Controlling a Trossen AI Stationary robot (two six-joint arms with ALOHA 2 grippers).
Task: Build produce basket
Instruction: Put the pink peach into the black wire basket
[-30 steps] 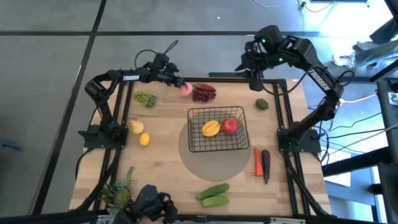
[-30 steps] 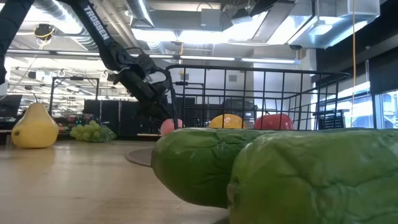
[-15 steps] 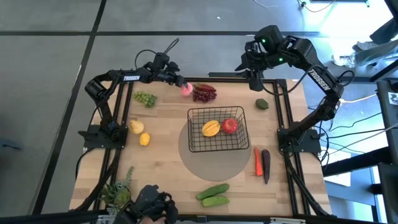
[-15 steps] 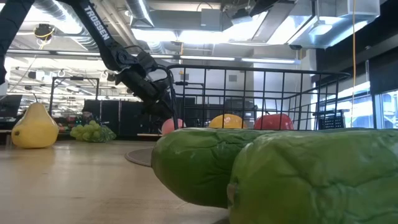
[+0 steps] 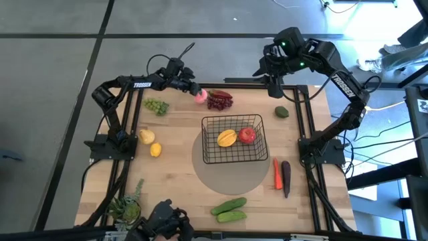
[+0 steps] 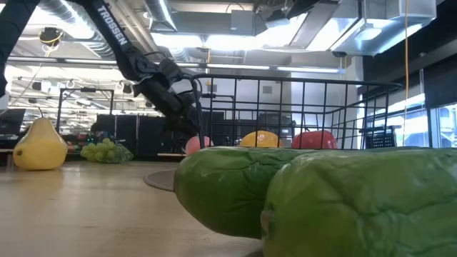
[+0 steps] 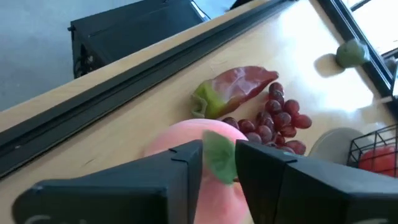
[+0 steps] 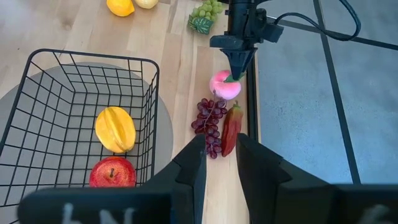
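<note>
We close on the peach's leaf at the top of the bench

In the high view our left pincer (image 5: 194, 90) sits upper centre, its fingers closing on the green leaf of the peach (image 5: 200, 96), likely because the round body is too wide to grip. The peach rests just left of the purple grapes (image 5: 218, 101). The basket (image 5: 233, 139) stands mid-frame on a grey mat, already holding the starfruit (image 5: 227, 138) and apple (image 5: 247, 135). Our right pincer (image 8: 218, 163) waits above the bench's upper right edge, fingers slightly apart and empty.
</note>
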